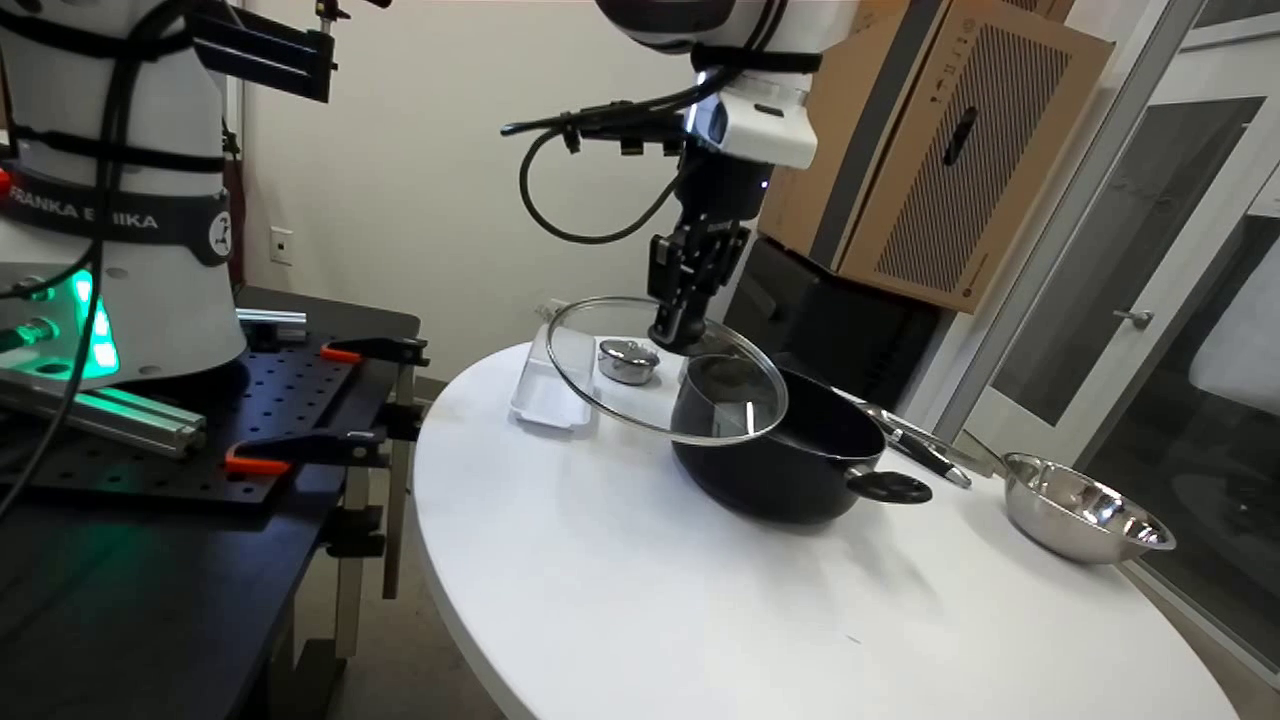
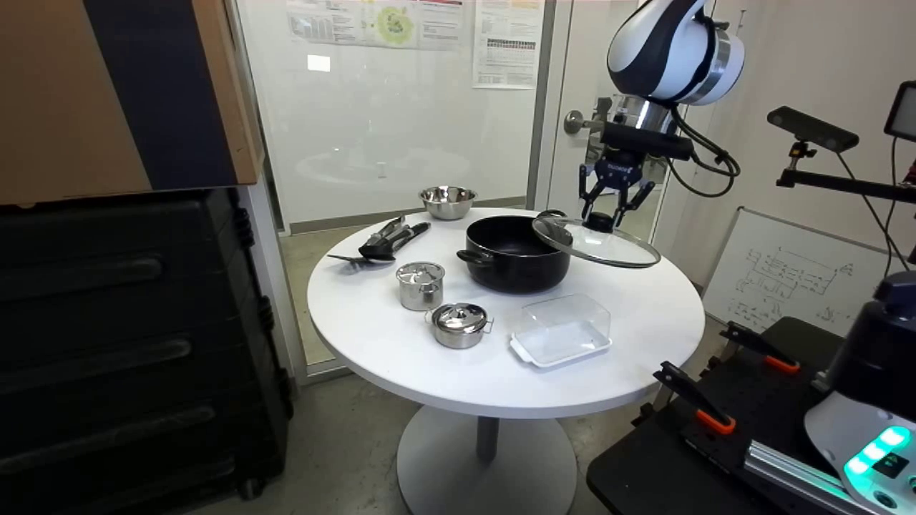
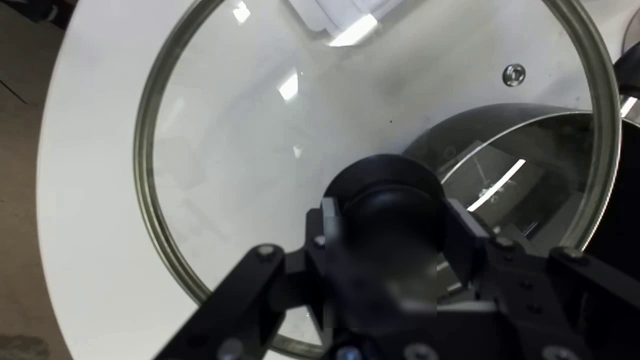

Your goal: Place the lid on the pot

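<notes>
While in the gripper [image 2: 603, 217], lid [image 2: 607, 247] aslant, partly over the pot [image 2: 520, 273].

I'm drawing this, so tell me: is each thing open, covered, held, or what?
gripper: shut on the knob
lid: held up, tilted
black pot: uncovered
small pot: covered
canister: looks covered
bowl: uncovered
clear box: cover seems on
utensils: lying down
robot light: glowing green
</notes>
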Motion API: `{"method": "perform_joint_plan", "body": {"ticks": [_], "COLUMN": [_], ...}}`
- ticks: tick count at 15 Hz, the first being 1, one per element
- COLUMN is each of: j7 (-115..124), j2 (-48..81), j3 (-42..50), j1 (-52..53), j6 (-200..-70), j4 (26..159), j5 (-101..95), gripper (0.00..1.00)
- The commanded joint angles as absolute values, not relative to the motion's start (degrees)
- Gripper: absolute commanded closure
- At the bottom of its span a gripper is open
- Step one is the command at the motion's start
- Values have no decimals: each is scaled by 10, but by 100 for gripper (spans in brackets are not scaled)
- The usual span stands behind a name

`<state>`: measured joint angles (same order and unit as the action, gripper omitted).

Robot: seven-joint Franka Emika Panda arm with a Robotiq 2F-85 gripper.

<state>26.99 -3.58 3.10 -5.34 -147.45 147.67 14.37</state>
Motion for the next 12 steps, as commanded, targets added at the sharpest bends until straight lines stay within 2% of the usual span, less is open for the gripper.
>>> {"method": "perform_joint_plan", "body": {"ticks": [1, 7, 12], "j7": [288, 324, 446], "j2": [-37, -20, 44], "j3": [29, 19, 20], "j1": [-50, -44, -36], "j6": [-1489, -1505, -1490], "j4": [1464, 1424, 1334], "j5": [128, 113, 32], "gripper": [74, 74, 74]}}
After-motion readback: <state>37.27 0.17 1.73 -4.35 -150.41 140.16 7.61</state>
